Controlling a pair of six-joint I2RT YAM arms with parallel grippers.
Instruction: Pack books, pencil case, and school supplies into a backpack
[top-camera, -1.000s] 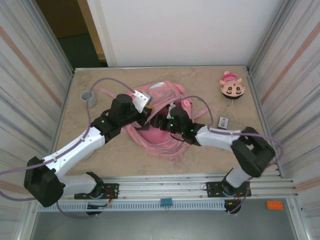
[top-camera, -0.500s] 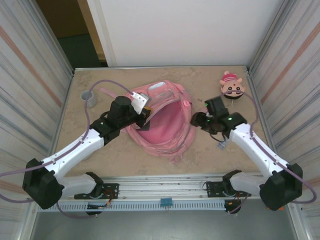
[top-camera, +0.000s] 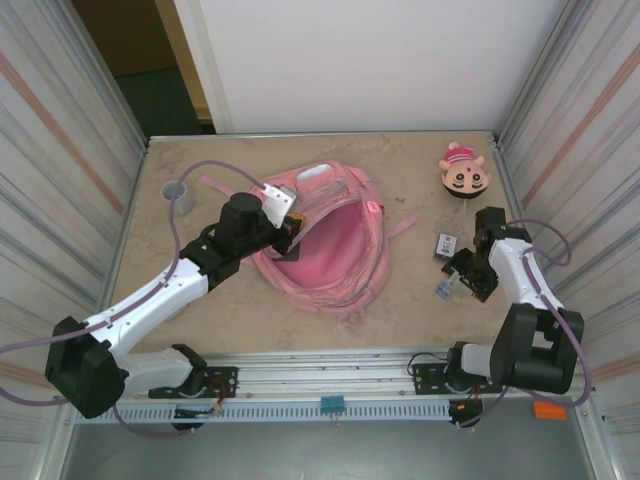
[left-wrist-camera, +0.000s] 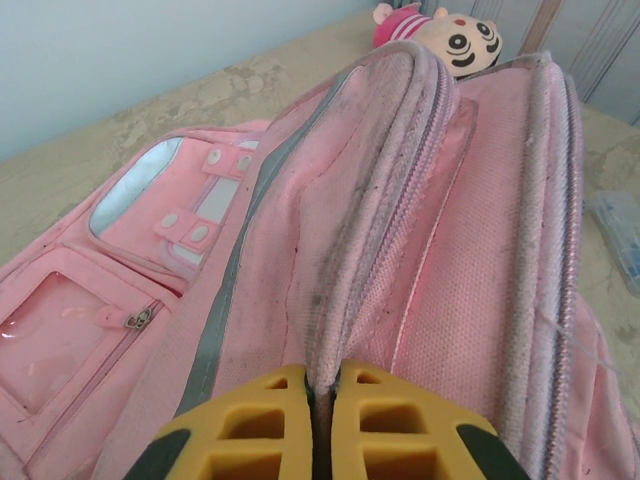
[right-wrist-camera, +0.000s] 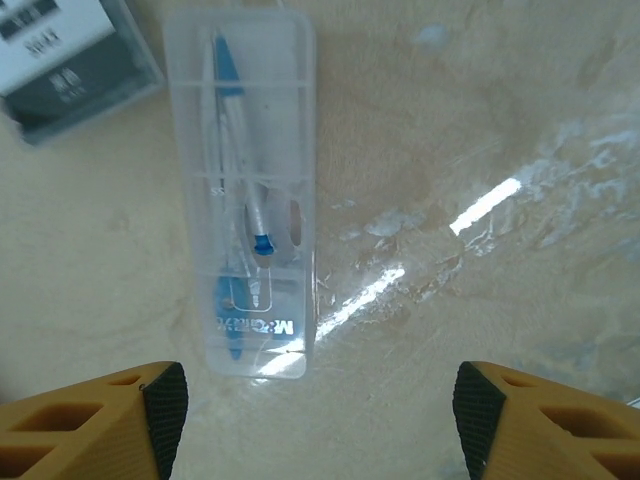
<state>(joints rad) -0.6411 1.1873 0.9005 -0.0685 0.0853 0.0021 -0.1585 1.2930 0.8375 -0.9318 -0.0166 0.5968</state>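
The pink backpack lies open in the middle of the table. My left gripper is shut on the zipped rim of its opening; in the left wrist view the yellow fingers pinch that rim of the backpack. The school supplies, a small clear bluish case, lie near the right edge. My right gripper hovers just beside the case, open. From the right wrist the case lies ahead of and left of centre between the wide-open right gripper. Book and pencil case are out of view.
A small dark box with a white label lies next to the clear case. A round cartoon toy sits at the back right, a grey cup at the back left. Metal walls close in both sides.
My right arm has pulled out of the backpack's opening and swung right, over the small items by the right wall. The left gripper keeps holding the rim.
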